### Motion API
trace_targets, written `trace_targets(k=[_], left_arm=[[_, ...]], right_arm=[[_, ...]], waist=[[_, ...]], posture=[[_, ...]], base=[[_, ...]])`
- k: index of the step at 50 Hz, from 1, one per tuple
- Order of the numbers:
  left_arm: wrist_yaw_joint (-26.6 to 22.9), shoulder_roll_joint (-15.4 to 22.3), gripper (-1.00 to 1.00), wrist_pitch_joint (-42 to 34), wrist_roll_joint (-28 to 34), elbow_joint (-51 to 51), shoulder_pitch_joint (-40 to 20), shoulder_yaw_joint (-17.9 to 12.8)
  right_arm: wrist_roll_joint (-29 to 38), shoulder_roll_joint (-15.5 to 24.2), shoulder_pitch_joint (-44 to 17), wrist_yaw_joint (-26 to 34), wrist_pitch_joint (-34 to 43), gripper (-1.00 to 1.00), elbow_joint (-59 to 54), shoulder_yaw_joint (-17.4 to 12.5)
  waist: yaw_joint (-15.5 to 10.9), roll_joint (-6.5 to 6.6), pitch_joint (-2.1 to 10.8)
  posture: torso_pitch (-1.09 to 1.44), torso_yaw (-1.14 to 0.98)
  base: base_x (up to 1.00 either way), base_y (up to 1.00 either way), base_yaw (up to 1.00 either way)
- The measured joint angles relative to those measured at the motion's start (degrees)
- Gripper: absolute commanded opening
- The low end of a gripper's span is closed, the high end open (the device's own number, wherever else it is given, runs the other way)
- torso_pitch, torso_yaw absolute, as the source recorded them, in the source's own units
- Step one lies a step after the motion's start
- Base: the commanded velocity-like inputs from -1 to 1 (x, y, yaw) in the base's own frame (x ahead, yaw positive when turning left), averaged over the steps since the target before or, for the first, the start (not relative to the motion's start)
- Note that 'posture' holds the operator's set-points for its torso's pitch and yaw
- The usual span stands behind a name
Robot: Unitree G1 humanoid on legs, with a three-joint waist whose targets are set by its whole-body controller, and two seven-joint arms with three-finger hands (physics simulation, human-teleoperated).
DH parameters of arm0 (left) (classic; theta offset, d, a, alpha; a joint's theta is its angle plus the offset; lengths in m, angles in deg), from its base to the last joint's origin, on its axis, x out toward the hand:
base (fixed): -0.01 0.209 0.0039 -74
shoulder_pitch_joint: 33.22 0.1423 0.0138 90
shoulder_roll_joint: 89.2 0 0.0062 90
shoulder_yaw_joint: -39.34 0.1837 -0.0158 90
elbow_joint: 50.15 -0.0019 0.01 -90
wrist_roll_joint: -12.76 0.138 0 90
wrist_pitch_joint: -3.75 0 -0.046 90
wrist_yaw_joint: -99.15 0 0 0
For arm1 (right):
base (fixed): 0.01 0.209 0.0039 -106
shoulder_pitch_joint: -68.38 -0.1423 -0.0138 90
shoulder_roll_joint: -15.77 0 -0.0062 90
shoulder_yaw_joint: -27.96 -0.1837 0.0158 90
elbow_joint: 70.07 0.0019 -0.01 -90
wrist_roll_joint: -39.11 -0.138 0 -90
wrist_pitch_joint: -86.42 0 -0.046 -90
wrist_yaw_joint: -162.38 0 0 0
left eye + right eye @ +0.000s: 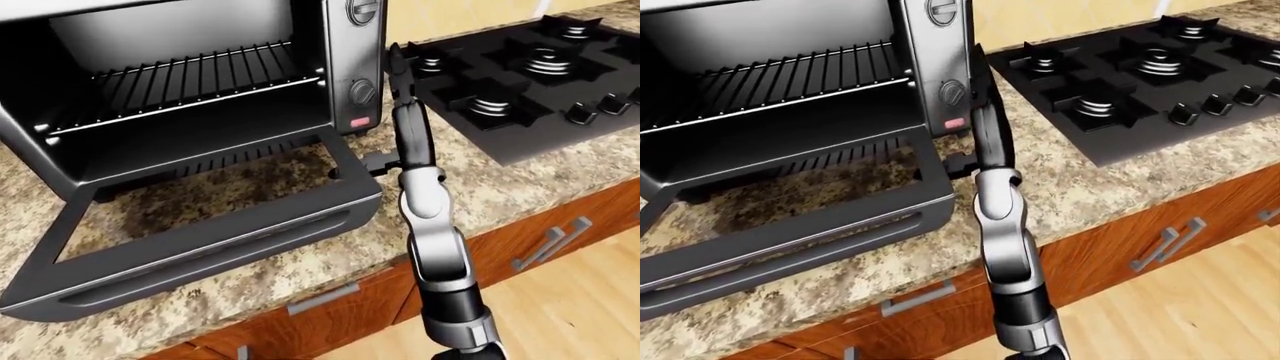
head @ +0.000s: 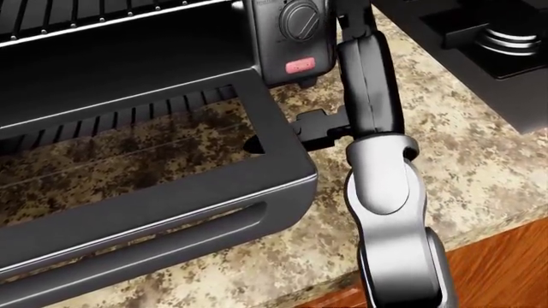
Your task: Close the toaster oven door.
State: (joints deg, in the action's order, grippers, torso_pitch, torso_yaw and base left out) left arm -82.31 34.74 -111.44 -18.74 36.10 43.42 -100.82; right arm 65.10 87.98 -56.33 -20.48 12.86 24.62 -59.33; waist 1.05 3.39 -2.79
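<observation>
Toaster oven [image 1: 190, 82] at 10 o'clock in left-eye view, on speckled granite countertop [image 1: 520, 187]; inside, one wire rack [image 1: 190, 79]. Glass-paned door [image 1: 200, 225] hangs fully open, lying flat, dark metal frame. Right hand [image 2: 321, 128] beside door's right edge, black fingers near hinge corner; apart or together, cannot tell. Black stove [image 1: 530, 71] at 2 o'clock.

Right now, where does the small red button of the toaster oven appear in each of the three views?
Left-eye view: the red button is right of centre, under the lower knob.
Head view: the button is near the top, a little right of centre.
Right-eye view: the button is at centre, in the upper half.
Shared landmark: the right arm, just right of the button in every view.
</observation>
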Motion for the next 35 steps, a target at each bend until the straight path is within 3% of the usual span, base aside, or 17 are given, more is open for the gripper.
trace_targets(k=[6, 15, 35], left_arm=[[-0.09, 0.08, 1.0, 0.28, 0.11, -0.46, 0.01, 0.0], [-0.21, 0.32, 1.0, 0.29, 0.09, -0.72, -0.04, 0.15], [-0.28, 0.53, 1.0, 0.35, 0.0, -0.9, 0.18, -0.29]], right_arm=[[-1.5, -0.71, -0.21, 0.51, 3.88, 1.0, 1.8, 0.02], [-8.51, -2.39, -1.99, -0.37, 16.59, 1.0, 6.82, -0.23], [-11.12, -3.0, -5.78, -2.71, 22.16, 1.0, 10.13, 0.66]], waist=[[0.04, 0.08, -0.38], [0.1, 0.3, -0.95], [0.51, 0.55, -1.38]], posture=[[0.0, 0.0], [0.0, 0.0], [0.0, 0.0]], base=[[0.0, 0.0, 0.0], [0.0, 0.0, 0.0], [0.0, 0.0, 0.0]])
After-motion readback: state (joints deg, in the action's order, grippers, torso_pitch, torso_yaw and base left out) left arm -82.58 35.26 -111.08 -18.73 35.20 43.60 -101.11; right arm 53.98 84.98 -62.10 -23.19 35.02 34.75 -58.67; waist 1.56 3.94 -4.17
